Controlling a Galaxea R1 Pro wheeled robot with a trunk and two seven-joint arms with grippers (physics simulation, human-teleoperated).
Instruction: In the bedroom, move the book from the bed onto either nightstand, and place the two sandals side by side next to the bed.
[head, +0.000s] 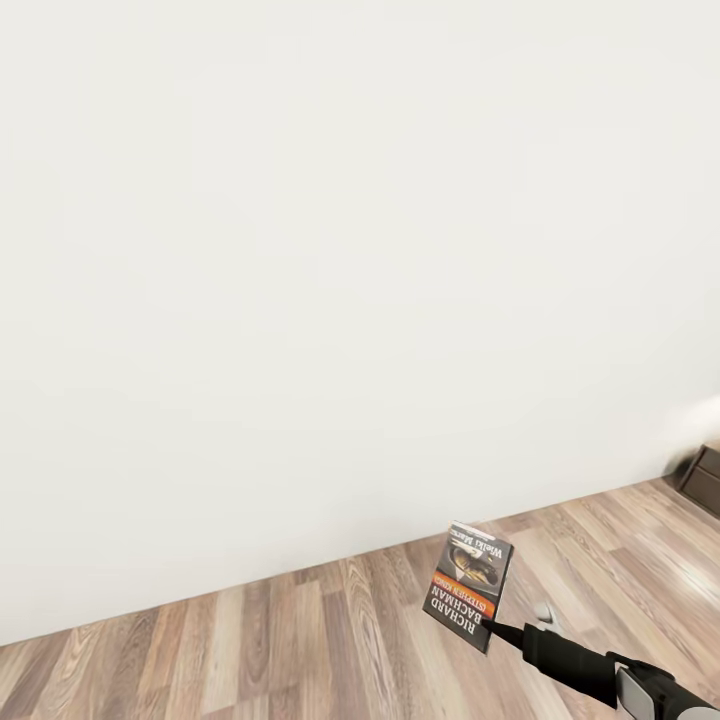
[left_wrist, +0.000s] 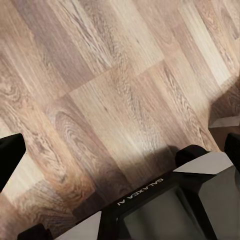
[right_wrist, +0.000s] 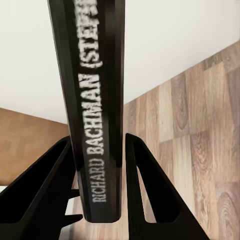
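The book (head: 470, 585), a dark paperback with white lettering and an orange band, hangs above the wood floor near the white wall. My right gripper (head: 503, 632) is shut on its lower corner. In the right wrist view the book's spine (right_wrist: 92, 100) stands between the two black fingers (right_wrist: 50, 190) of the right gripper (right_wrist: 97, 147). My left gripper (left_wrist: 120, 152) is open with nothing in it, over bare floor and the robot's base (left_wrist: 165, 205). The bed and the two sandals are out of view.
A plain white wall (head: 330, 250) fills most of the head view, with light wood-plank floor (head: 250, 650) below it. A blurred dark brown piece of furniture (head: 703, 478) shows at the right edge; I cannot tell whether it is a nightstand.
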